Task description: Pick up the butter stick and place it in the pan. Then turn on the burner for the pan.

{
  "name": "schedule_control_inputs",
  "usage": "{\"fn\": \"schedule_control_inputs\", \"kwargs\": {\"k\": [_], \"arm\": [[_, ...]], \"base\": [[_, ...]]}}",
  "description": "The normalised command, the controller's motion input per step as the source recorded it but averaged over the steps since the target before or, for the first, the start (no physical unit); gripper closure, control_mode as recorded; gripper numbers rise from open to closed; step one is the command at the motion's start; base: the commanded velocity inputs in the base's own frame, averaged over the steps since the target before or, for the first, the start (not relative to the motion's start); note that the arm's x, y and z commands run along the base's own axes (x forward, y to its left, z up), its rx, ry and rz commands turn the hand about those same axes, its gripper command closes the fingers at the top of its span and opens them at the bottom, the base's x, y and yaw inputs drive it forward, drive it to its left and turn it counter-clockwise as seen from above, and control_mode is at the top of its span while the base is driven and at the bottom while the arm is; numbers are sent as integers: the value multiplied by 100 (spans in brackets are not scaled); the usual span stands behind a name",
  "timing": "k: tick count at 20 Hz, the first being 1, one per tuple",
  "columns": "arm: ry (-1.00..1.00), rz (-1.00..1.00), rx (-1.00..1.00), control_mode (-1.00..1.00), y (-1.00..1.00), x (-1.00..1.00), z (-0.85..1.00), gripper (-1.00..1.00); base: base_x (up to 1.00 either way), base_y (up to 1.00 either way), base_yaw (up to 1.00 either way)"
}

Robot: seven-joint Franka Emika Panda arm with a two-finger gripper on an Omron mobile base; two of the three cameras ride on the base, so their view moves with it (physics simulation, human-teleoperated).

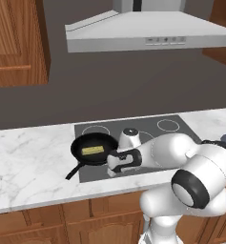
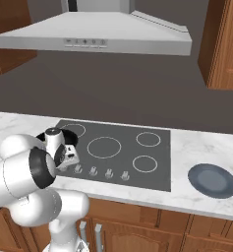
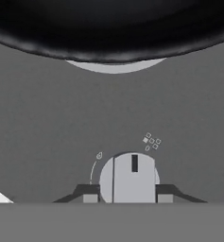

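On the left of the marble counter (image 1: 28, 157), white with grey veins, the round black pan (image 1: 94, 148) sits on the near-left burner of the flat dark cooktop (image 1: 148, 128), its thin handle pointing toward the near-left. The butter stick (image 1: 92, 150), a small pale yellow block, lies flat in the middle of the pan; the left base view shows this, while in the right base view the arm covers most of the pan.

Just right of the pan, the gripper (image 3: 127, 198) hangs low over the near edge of the cooktop. The hand view looks straight down on a round pale grey knob (image 3: 129, 178) with a dark pointer mark, and the two dark fingertips (image 3: 90, 194) stand on either side of it, closed in tight against its sides. The pan's glossy black rim arches along the far edge of that view.

The right base view adds a row of four such knobs (image 2: 101, 172) and, far right, a round dark blue-grey plate (image 2: 212, 180). A steel hood (image 2: 93, 32) hangs above.
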Motion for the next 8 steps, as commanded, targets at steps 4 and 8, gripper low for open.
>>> {"fn": "schedule_control_inputs", "kwargs": {"k": [4, 8], "arm": [[0, 23, 0, -100, 0, 0, -34, 100], [0, 22, 0, -100, 0, 0, -37, 100]], "base": [[0, 0, 0], [0, 0, 0]]}}
